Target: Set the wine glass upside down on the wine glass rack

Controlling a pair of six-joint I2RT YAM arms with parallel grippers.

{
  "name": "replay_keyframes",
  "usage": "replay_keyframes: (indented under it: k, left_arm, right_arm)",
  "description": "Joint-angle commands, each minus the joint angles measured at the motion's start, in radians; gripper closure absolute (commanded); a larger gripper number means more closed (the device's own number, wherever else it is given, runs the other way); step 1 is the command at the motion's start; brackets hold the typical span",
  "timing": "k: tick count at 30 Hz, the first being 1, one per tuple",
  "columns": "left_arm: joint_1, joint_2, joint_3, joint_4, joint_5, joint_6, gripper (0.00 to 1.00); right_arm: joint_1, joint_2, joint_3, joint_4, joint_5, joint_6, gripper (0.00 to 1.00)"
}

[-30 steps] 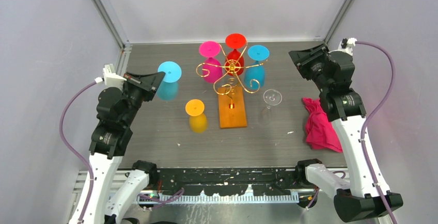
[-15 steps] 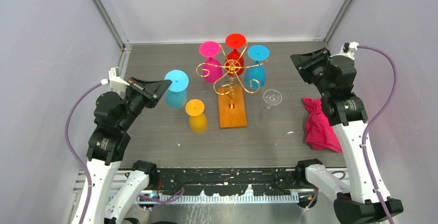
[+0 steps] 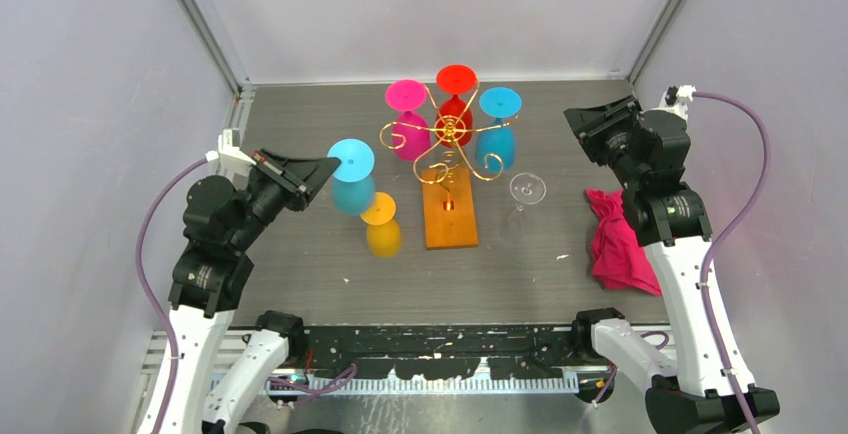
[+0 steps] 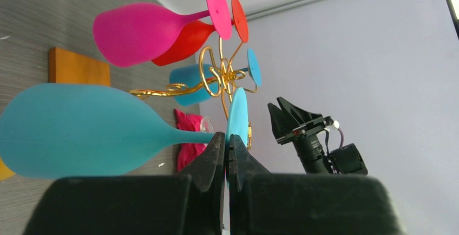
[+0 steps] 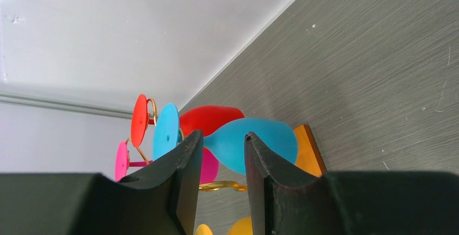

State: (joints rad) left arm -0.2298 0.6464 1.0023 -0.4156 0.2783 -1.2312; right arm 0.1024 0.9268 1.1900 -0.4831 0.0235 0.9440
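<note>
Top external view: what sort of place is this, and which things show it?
Likely a robotics lab test cell: left arm and right arm bolted to a grey table, plain walled enclosure, staged wine glass rack.

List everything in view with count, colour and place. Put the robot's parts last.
rack: 1, gold wire on an orange base, mid-table
pink glass, red glass, blue glass: 3, hung upside down on the rack
held glass: 1, light blue, foot up, left of the rack
yellow glass: 1, upside down on the table, left of the base
clear glass: 1, right of the rack
cloth: 1, pink, right side of the table
table: 1, grey
left gripper: 1, black, shut on the held glass's foot
right gripper: 1, black, open, empty, far right
</note>
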Motion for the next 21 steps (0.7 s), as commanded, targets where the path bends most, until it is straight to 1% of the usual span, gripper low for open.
replay_keyframes:
  k: [1, 11, 21]
  left_arm:
    - [-0.003, -0.002, 0.028, 0.076, 0.057, -0.034, 1.0]
    - [-0.003, 0.032, 0.02, 0.138, 0.115, -0.069, 0.99]
    - [-0.019, 0.093, 0.018, 0.204, 0.14, -0.08, 0.99]
  right_arm:
    - [-0.004, -0.019, -0.004, 0.029, 0.019, -0.009, 0.6]
    - [-0.008, -0.017, 0.004, 0.029, 0.029, -0.012, 0.6]
    - [-0.02, -0.001, 0.027, 0.026, 0.027, -0.021, 0.6]
